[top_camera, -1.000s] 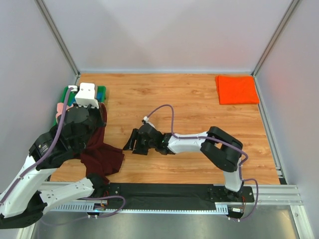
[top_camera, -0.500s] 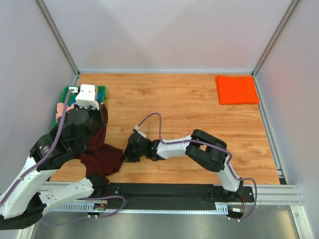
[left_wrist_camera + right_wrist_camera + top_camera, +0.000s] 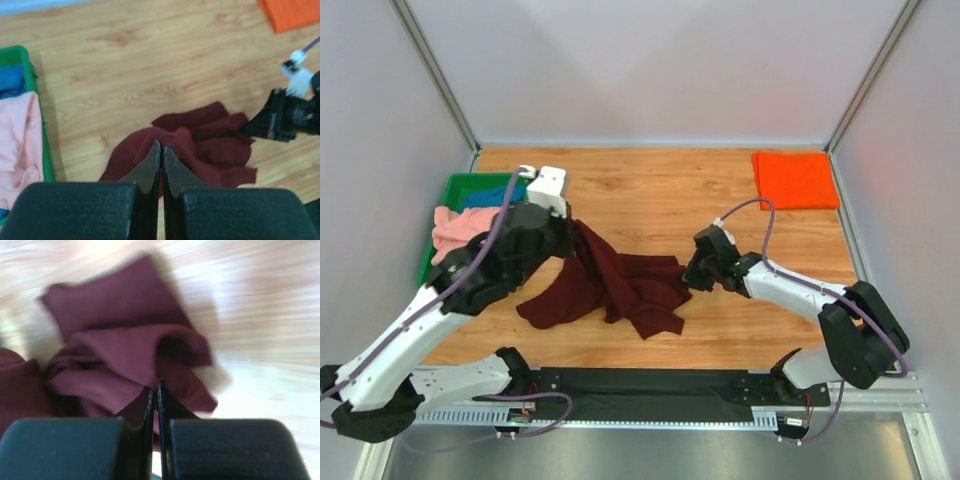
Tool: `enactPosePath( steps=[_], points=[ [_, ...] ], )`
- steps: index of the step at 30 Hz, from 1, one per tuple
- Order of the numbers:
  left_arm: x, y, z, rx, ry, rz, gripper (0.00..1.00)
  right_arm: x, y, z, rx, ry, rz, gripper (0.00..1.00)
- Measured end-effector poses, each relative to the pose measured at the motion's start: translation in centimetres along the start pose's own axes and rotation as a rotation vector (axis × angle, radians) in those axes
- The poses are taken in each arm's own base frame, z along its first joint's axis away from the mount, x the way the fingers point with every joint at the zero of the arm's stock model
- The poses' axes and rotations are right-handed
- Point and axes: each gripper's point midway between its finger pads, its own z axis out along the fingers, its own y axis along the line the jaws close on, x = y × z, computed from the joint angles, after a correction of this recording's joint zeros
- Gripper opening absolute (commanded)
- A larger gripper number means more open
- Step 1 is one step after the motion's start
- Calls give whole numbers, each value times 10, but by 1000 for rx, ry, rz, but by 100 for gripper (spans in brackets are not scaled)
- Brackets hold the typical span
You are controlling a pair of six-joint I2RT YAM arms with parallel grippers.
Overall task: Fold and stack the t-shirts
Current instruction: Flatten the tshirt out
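**Maroon shirt, pinched at two points**

Left gripper (image 3: 159,146): fingers pressed together on a raised fold of the maroon shirt (image 3: 620,285). In the top view the wrist hides the pinch.

Right gripper (image 3: 154,386): fingers together, maroon cloth at the tips. Its wrist view is blurred, so the exact hold is hard to make out.

The maroon shirt is crumpled and spread between both grippers, mid-table (image 3: 650,190).

Orange shirt (image 3: 795,180): folded flat in the far right corner, well apart.

Pink shirt (image 3: 455,228) and blue shirt (image 3: 485,195): in the green tray (image 3: 460,182) at far left.
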Motion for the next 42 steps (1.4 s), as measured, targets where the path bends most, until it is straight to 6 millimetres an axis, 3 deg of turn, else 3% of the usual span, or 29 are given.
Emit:
enactPosePath(
  steps=[5,7,10,16,20,26,30,36,38,39,40,42],
  points=[
    [50,-16,50,-37,172,49,0,-24,-72,-8,170,7,17,0],
    [72,-13,60,-67,232,80,0,-43,-98,-13,228,-10,50,0],
    [88,-6,64,-98,265,99,0,-75,-122,-25,294,-41,97,0],
    [101,13,68,-173,289,95,0,-145,-111,-37,310,-131,67,0],
    [103,37,66,-276,301,99,0,-178,-101,-38,306,-163,33,1],
    [110,52,66,-337,339,117,0,-205,-97,-31,327,-172,7,0],
    [119,61,63,-378,385,156,0,-218,-101,-40,355,-194,23,2],
    [110,70,54,-413,392,186,0,-237,-100,-42,353,-221,15,3],
    [108,70,53,-411,390,191,0,-236,-101,-41,356,-215,7,10],
    [108,70,53,-408,392,195,0,-236,-101,-42,357,-214,4,18],
    [108,69,53,-402,395,199,0,-236,-101,-42,358,-212,3,34],
    [110,65,54,-370,406,204,0,-232,-104,-45,376,-197,8,45]
  ],
)
